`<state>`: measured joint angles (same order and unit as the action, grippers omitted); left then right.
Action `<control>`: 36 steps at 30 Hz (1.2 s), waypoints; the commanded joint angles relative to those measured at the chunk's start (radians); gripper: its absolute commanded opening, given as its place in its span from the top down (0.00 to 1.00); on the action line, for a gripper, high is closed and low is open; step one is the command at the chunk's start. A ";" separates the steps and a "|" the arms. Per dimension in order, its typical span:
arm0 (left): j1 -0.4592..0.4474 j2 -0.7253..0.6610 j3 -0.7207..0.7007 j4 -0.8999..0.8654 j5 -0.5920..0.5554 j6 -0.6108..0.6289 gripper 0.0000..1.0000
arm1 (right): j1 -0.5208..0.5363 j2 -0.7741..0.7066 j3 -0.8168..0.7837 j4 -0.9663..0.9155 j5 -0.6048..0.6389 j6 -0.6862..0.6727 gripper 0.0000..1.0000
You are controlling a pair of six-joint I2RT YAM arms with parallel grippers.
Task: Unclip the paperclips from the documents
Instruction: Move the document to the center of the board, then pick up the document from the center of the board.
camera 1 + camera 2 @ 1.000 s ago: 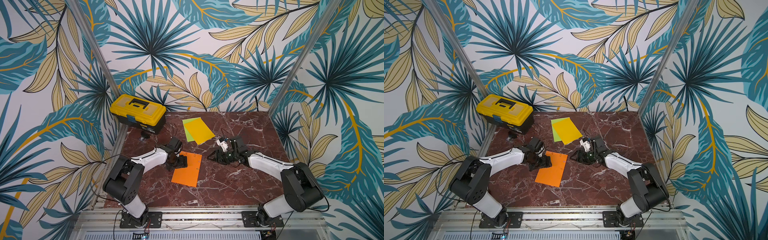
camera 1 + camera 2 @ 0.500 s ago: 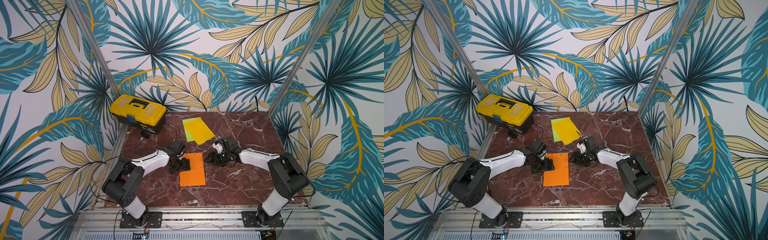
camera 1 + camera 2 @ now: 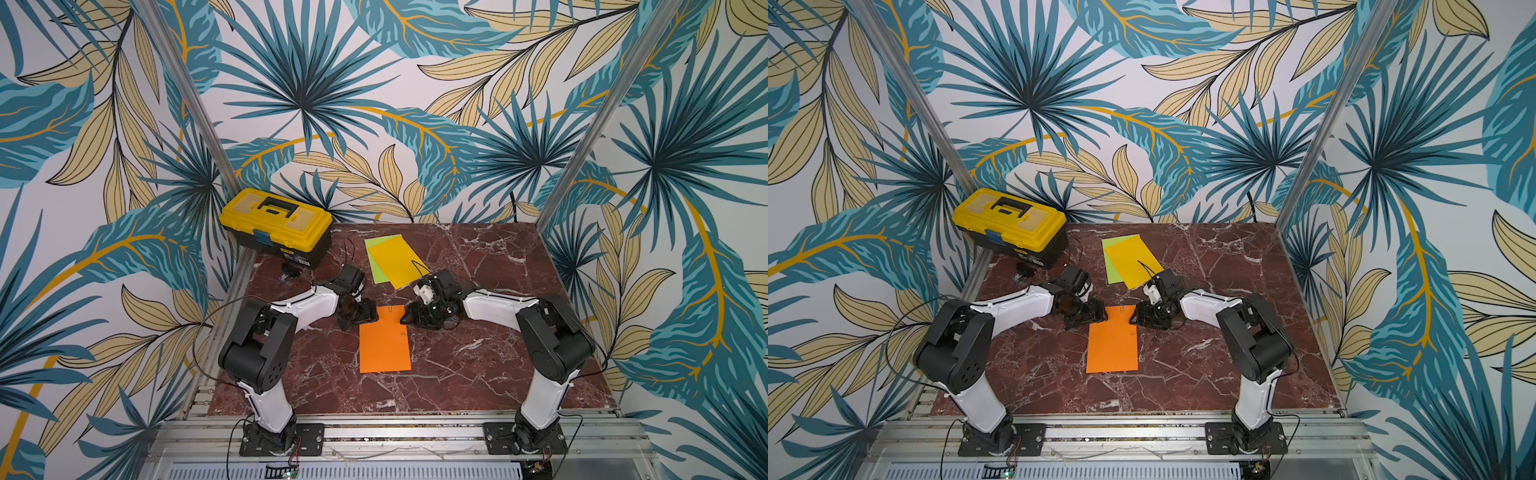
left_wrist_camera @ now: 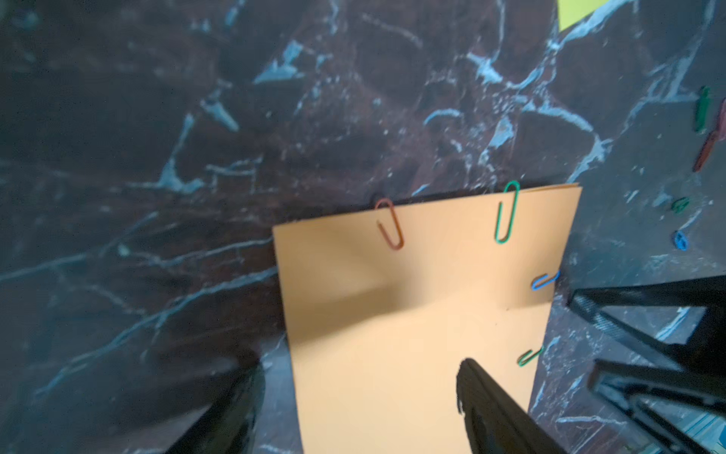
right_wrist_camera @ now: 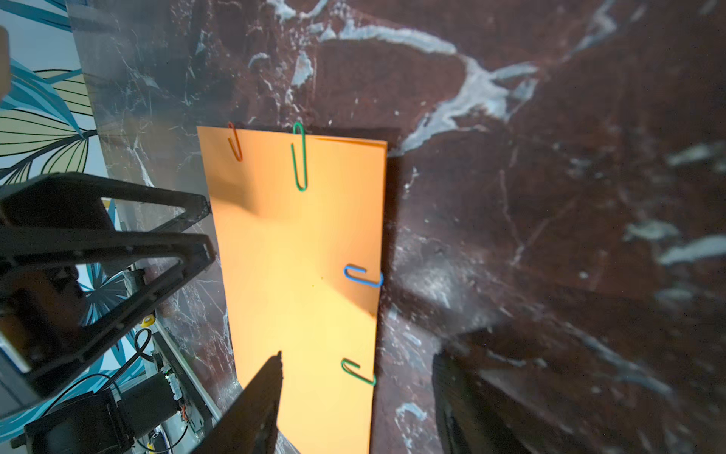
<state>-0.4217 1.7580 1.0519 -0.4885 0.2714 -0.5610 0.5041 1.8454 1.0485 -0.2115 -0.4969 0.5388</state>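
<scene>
The orange document lies flat mid-table, with a green, a red, a blue and a second green paperclip on its edges. My left gripper stands open at the sheet's far left corner, one finger over the paper, the other over marble. My right gripper is open at the far right corner, straddling the edge with the green clip. The golden yellow document overlaps the lime green one farther back.
A yellow toolbox stands at the back left with a small black item in front of it. Loose paperclips, green, red and blue, lie on the marble near the right gripper. Walls close three sides.
The orange sheet has turned from slanted to square with the table and slid a little right. The right gripper has come in to its far right corner; the left stays at the left corner.
</scene>
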 commanded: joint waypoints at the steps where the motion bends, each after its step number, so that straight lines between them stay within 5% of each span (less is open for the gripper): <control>1: -0.002 0.053 -0.006 0.027 0.039 -0.002 0.24 | 0.017 0.039 0.005 -0.041 0.026 -0.002 0.38; 28: -0.061 -0.008 -0.102 0.030 0.023 -0.039 0.32 | 0.049 0.107 0.042 -0.065 -0.025 -0.011 0.38; 36: -0.062 -0.009 -0.102 0.031 0.023 -0.037 0.32 | 0.051 0.107 0.051 -0.071 -0.005 -0.014 0.50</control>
<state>-0.4709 1.7313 0.9901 -0.4011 0.2935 -0.5922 0.5468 1.9091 1.1072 -0.2146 -0.5388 0.5331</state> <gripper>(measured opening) 0.679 0.505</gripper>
